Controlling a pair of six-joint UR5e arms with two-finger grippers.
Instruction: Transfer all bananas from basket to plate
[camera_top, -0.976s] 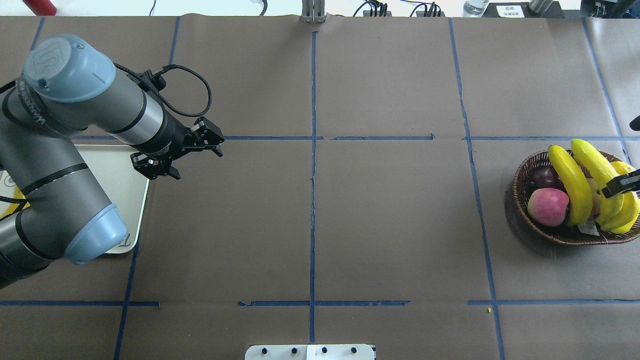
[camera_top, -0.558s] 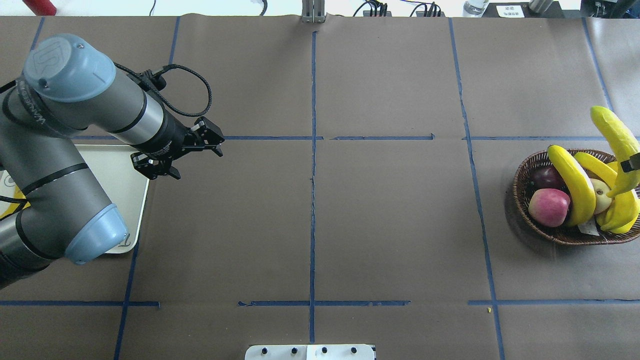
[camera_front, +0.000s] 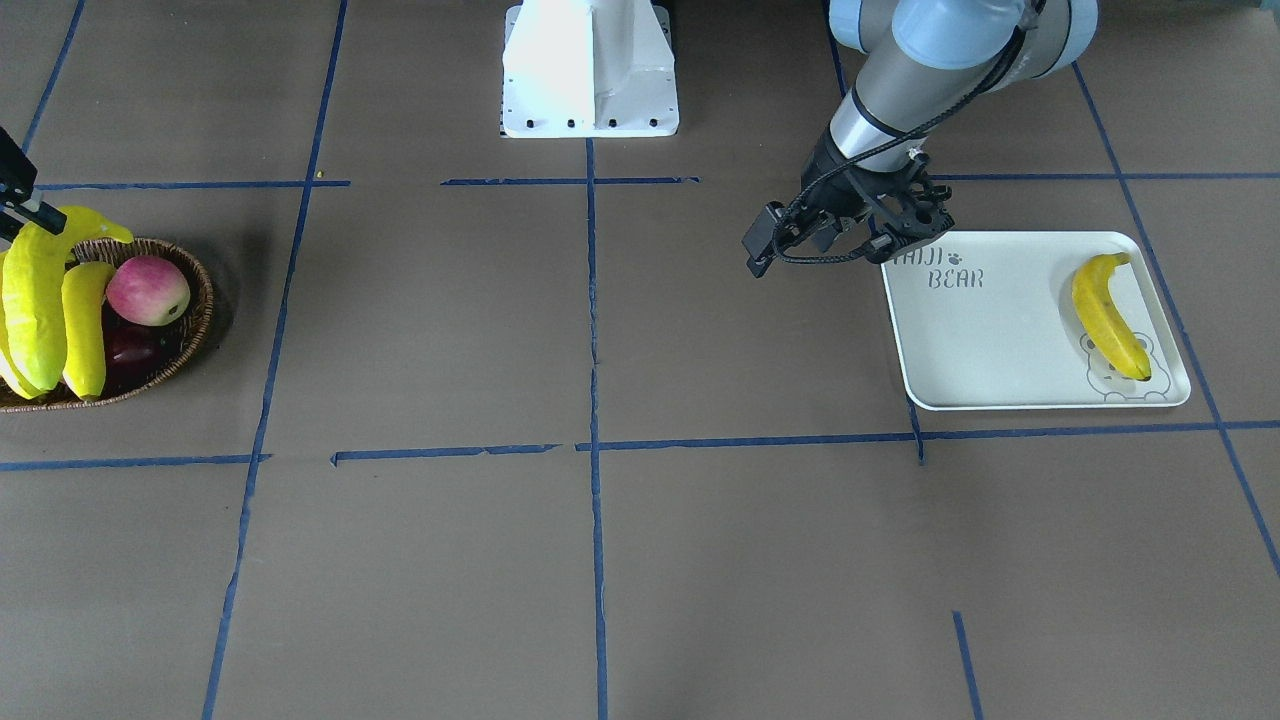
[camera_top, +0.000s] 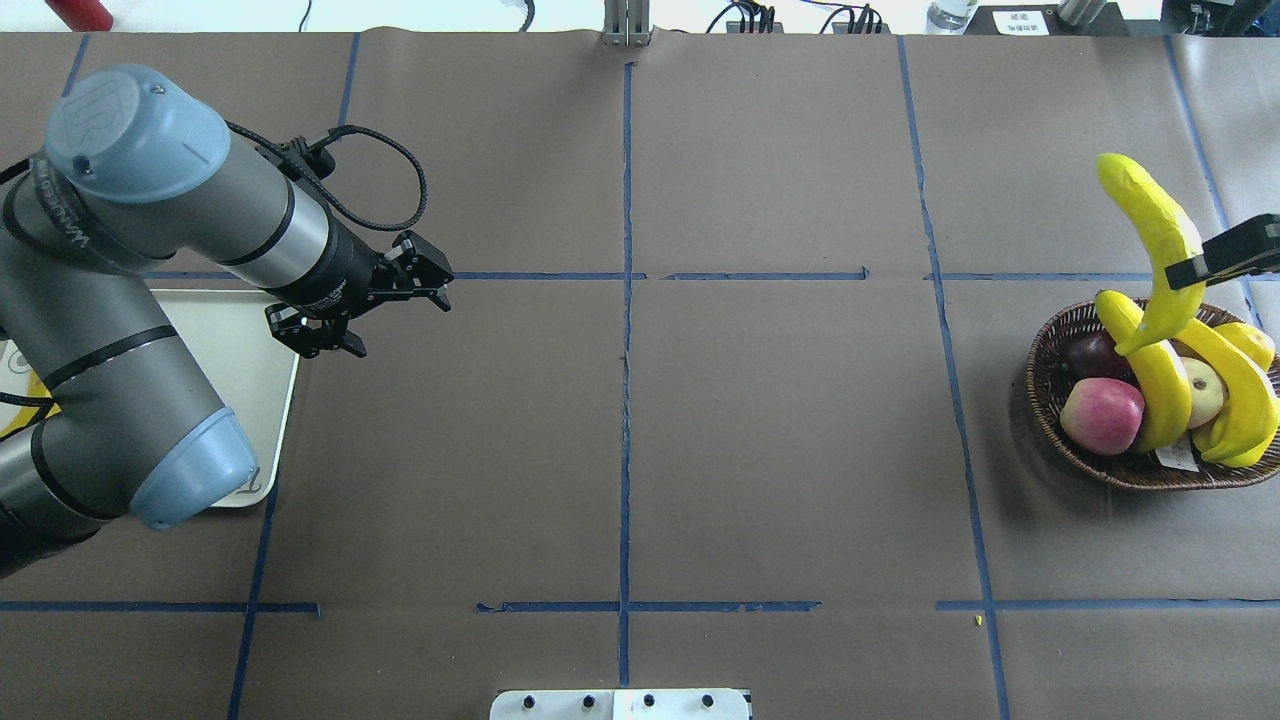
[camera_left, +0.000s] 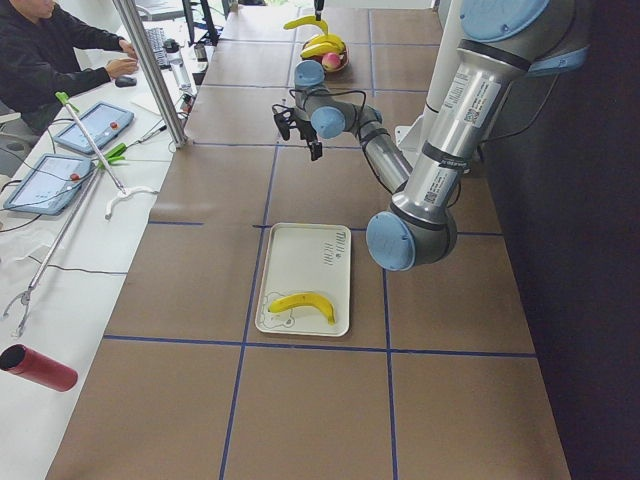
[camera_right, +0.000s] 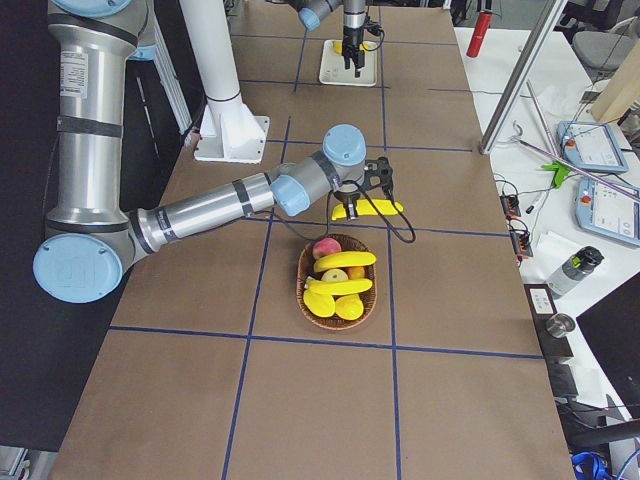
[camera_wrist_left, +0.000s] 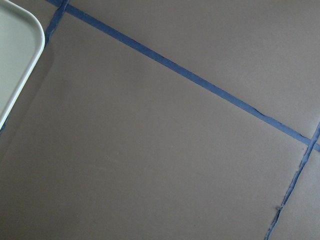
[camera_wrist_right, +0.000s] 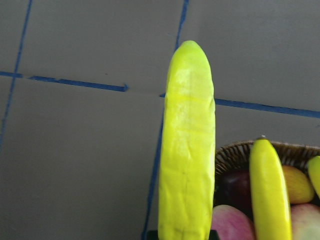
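Work table (camera_top: 780, 420), covered in brown paper and divided into rectangles by blue tape lines (camera_top: 625, 400). The white pedestal base (camera_front: 590, 70) stands at the robot's edge, on the central tape line. The basket (camera_top: 1038, 405) rests well apart from the base, on its right and further out. The plate (camera_front: 1000, 340) lies flat on the base's left, further out, with one corner over a tape line.
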